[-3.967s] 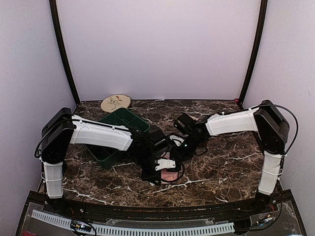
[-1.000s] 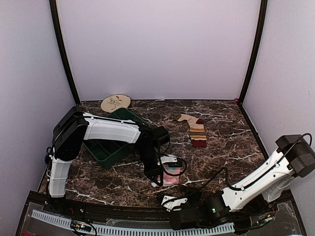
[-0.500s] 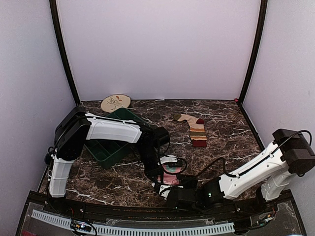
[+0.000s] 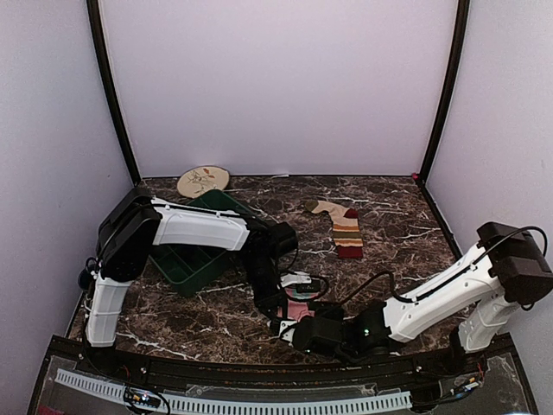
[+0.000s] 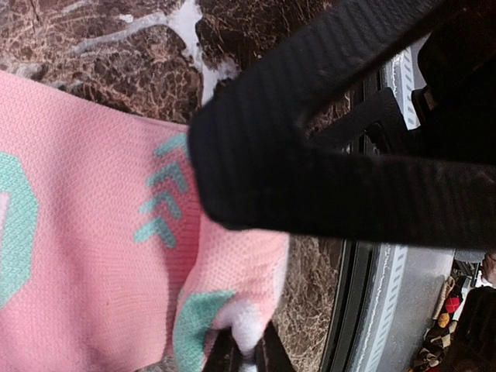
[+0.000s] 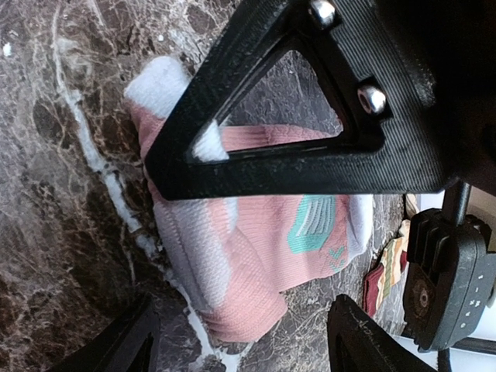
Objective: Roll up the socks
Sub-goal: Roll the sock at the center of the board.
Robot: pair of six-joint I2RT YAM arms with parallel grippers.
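The left gripper point(image 4: 278, 304) is clamped on an edge of the small pink fabric sock with mint-green spots point(image 6: 263, 240), its black fingers pinching the cloth against the dark marbled table point(image 4: 406, 251) near the front edge. The sock lies partly folded over itself, white trim showing at one end. Just beside it, on the near side, the right gripper point(image 6: 240, 329) hangs low with its jaws spread wide, holding nothing and facing the sock. The tan sock with brown, red and cream stripes point(image 4: 344, 226) lies flat and well apart, farther back, not yet handled. The dark green plastic tray point(image 4: 186, 264) sits to the left. The risk looks greatest in the crowding. The right fingers must reach cloth that the left finger already crosses, so the two could knock together. A low push could also shove the sock instead of lifting it, and the narrow pinch could slip and let the fold fall open.
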